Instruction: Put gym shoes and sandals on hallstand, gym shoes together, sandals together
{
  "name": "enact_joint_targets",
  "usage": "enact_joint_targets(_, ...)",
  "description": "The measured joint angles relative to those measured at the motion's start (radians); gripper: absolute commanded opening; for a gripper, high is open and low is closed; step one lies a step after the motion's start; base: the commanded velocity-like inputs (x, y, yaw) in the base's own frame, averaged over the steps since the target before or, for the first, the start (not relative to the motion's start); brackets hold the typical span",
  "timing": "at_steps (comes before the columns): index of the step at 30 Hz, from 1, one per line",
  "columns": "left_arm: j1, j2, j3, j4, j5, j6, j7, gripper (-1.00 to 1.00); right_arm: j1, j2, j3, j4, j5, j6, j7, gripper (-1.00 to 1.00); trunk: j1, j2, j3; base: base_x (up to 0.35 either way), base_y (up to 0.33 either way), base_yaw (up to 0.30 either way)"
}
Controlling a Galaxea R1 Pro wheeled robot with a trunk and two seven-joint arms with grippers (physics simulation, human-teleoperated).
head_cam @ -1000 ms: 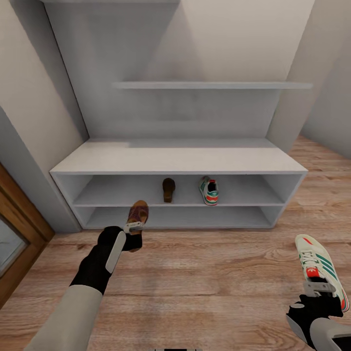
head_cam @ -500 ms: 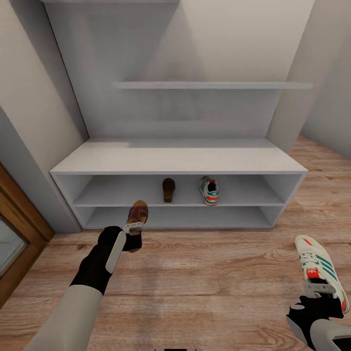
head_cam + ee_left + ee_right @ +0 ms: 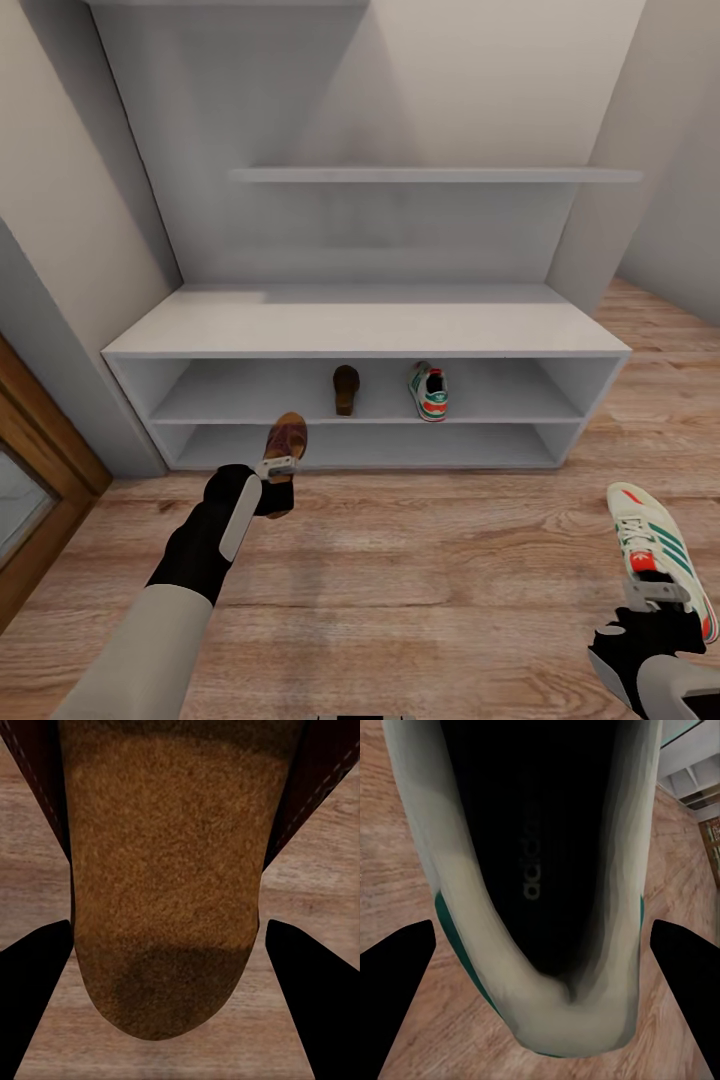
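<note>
Left gripper (image 3: 277, 468) pinching suede-brown sandal (image 3: 284, 436) before pale hallstand's (image 3: 360, 330) lower shelf edge; second sandal (image 3: 346, 388), gym shoe (image 3: 429, 390) well apart on upper shelf; bare plank floor (image 3: 440, 560); right gripper (image 3: 657, 592) clamping white sneaker (image 3: 655, 555).

Pale grey forearms, black wrists, black fingers (image 3: 276, 466).
</note>
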Motion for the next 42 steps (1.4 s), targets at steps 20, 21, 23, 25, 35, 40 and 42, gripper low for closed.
enact_joint_targets(20,0.0,-0.012,-0.007,-0.061,-0.001,0.001,0.0,-1.0,0.0,0.001,0.001,0.0,0.002,0.0,0.002,-1.0,0.0,0.0,0.0,0.034,0.0,0.0)
enact_joint_targets(21,0.0,-0.012,-0.007,-0.062,-0.001,0.001,0.0,-1.0,-0.001,0.001,0.001,0.0,0.002,0.0,0.002,-1.0,0.0,0.0,0.0,0.0,0.0,0.0)
enact_joint_targets(23,0.0,-0.011,-0.007,-0.065,-0.001,0.001,0.0,-1.0,0.0,0.001,0.001,0.0,0.002,0.0,0.003,-1.0,0.0,0.0,0.0,0.0,0.0,0.0)
enact_joint_targets(25,0.0,-0.011,-0.006,-0.066,-0.002,0.001,0.0,-1.0,0.0,0.001,0.001,0.0,0.002,0.0,0.003,-1.0,0.0,0.0,0.0,0.0,0.0,0.0)
enact_joint_targets(35,0.0,-0.011,-0.004,-0.067,0.0,0.001,0.0,-1.0,0.0,0.001,0.001,0.0,0.002,0.0,0.003,-1.0,0.0,0.0,0.0,0.009,0.0,0.0)
enact_joint_targets(40,0.0,-0.011,-0.004,-0.068,0.0,0.001,0.0,-1.0,0.0,0.001,0.001,0.0,0.002,0.0,0.003,-1.0,0.0,0.0,0.0,0.091,0.0,0.0)
enact_joint_targets(42,0.0,-0.01,-0.004,-0.068,0.0,0.001,0.0,-1.0,0.0,0.001,0.001,0.0,0.002,0.0,0.003,-1.0,0.0,0.0,0.0,0.044,0.0,0.0)
